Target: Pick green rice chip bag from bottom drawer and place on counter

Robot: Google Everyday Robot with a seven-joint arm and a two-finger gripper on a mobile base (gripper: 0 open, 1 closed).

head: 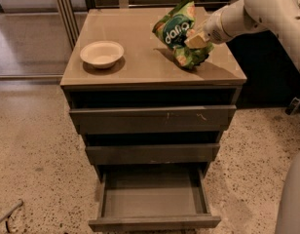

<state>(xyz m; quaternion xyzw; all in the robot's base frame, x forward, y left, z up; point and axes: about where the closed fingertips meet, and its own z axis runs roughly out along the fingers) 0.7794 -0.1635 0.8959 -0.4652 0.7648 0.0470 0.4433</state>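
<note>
The green rice chip bag [178, 31] stands tilted on the right part of the counter [140, 48], its lower end touching the top. My gripper [197, 39] reaches in from the right and is opening at the bag's right side. The bottom drawer [154, 197] is pulled out and its inside is bare.
A white bowl [102, 54] sits on the counter's left part. The two upper drawers [152, 118] are pulled out a little. A speckled floor surrounds the cabinet. My white arm [267, 11] crosses over the cabinet's right side.
</note>
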